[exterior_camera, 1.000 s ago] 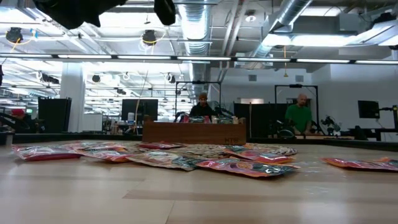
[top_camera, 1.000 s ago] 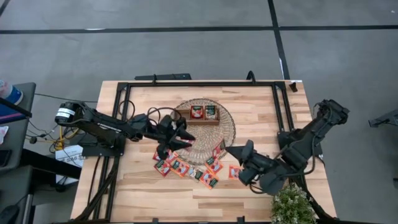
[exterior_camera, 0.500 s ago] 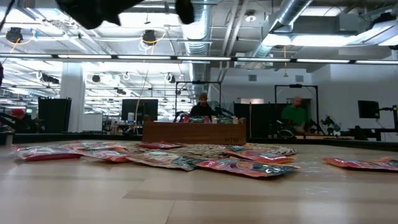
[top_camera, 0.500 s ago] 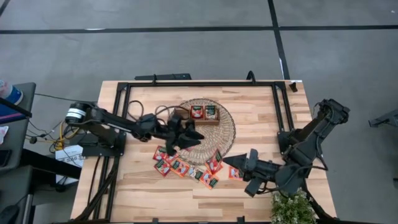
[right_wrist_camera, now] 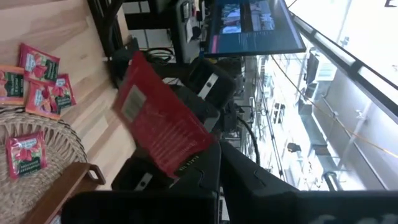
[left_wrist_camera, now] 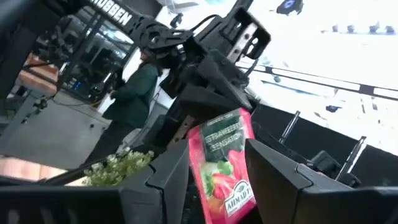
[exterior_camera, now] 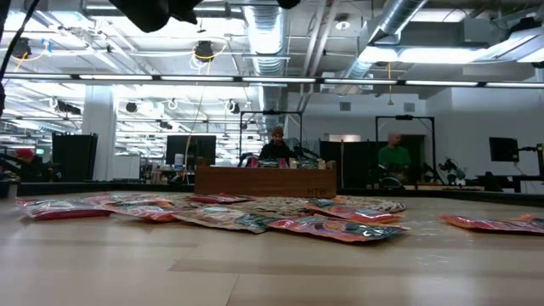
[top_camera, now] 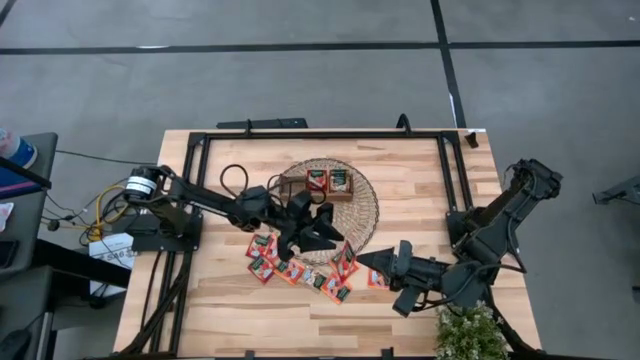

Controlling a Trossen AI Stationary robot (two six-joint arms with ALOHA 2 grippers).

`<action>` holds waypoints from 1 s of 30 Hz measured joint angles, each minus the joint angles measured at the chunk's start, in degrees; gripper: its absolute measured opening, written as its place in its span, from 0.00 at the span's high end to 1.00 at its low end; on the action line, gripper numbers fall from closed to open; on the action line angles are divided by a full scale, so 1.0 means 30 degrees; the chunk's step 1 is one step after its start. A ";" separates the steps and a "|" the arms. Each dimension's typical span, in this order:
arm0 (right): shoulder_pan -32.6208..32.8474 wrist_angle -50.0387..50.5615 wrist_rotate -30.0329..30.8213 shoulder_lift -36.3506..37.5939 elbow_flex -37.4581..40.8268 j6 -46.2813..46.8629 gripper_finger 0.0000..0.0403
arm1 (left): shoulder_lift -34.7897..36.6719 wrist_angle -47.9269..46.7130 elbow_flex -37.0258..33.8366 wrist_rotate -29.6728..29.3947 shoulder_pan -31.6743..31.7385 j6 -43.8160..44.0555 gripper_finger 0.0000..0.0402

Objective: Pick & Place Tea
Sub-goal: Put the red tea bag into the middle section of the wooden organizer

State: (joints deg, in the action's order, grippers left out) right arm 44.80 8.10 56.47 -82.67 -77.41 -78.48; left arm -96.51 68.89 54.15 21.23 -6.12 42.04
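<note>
The tea is small red sachets. Several lie loose (top_camera: 293, 268) on the table by the near rim of the round woven mat (top_camera: 365, 205), and two lie in the wooden tray (top_camera: 328, 183) on the mat. My left gripper (top_camera: 330, 230) hangs over the mat's near part, open, with nothing between its fingers. My right gripper (top_camera: 364, 257) hangs by the mat's near right rim, pointing toward the table's left, shut on a sachet (right_wrist_camera: 163, 121). In the low view the sachets (exterior_camera: 336, 226) lie flat in front of the tray (exterior_camera: 265, 180). My left gripper is empty; the sachet in my right gripper is ahead of it, printed face toward the left wrist camera. The left fingers don't touch the sachet, which is out past their tips. The sachet is lifted clear of the table. My right gripper pinches one end of its sachet (right_wrist_camera: 186, 163) between the shut fingers (right_wrist_camera: 239, 177). The rest sticks out past the fingertips, plain back with a white label showing. It is lifted clear above the table.
A black tube frame (top_camera: 320, 134) runs along the table's far, left and right sides. A small green plant (top_camera: 470, 335) stands at the near right corner beside the right arm. People stand at benches (exterior_camera: 276, 146) in the room beyond the table.
My left gripper has travelled toward the table's right edge, from the mat's left rim to over its near part, rolling as it went, with nothing in it. My right gripper turned at the wrist early in the second and then stayed where it was.
</note>
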 joint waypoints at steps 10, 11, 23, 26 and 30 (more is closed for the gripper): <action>-0.0080 -0.0111 -0.0007 -0.0007 0.0000 -0.0034 1.00 | 0.0022 -0.0133 0.0000 0.0852 -0.0383 -0.0343 0.63; -0.0067 -0.0157 -0.0007 -0.0007 0.0000 -0.0134 1.00 | 0.0022 -0.0191 0.0000 0.0852 -0.0383 -0.0358 0.63; 0.0952 -0.1449 0.0175 -0.0007 0.0000 -0.1687 1.00 | 0.0022 -0.0526 -0.0007 0.0663 -0.0362 -0.0577 0.63; 0.1106 -0.1628 0.0143 -0.0007 0.0000 -0.1851 1.00 | 0.0022 -0.0578 -0.0007 0.0656 -0.0362 -0.0584 0.63; 0.1014 -0.1727 -0.0291 -0.0007 0.0000 -0.1962 1.00 | 0.0022 -0.0629 -0.0007 0.0154 -0.0362 -0.0856 0.63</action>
State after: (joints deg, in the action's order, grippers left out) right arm 47.84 2.92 55.60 -82.70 -77.41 -84.36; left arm -96.44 67.00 54.13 21.70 -7.20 39.48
